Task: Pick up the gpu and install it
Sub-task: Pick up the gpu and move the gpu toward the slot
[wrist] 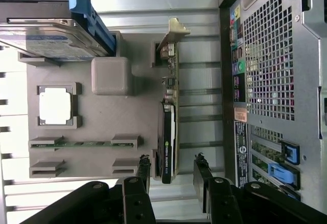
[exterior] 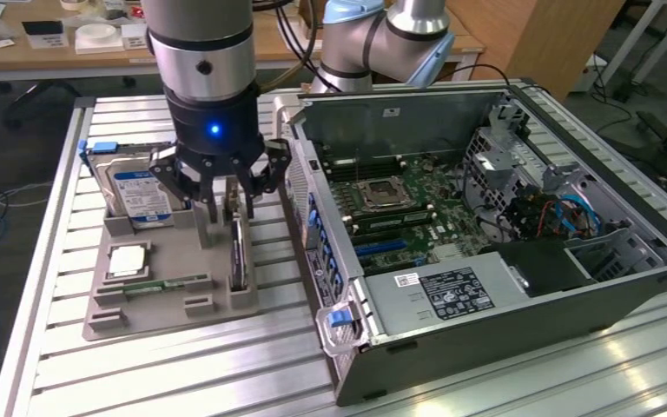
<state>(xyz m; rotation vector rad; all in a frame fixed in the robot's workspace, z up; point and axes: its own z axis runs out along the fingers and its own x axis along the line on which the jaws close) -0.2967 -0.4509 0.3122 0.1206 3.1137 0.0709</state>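
Slatted metal worktop [exterior: 136, 382] in your exterior view carries a grey tray [exterior: 160, 317], where the gpu [exterior: 237, 256] stands on edge in its slot beside the open computer case [exterior: 519, 287], with the claw [exterior: 220, 204] low over it. From the wrist view, you see the claw [wrist: 172, 158] spread wide, one finger on each side of the gpu [wrist: 169, 132], with a gap between the card and each finger.

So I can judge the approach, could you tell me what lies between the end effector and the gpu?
Nothing: in the wrist view, the open end effector has its fingers either side of the gpu, with bare gaps between.
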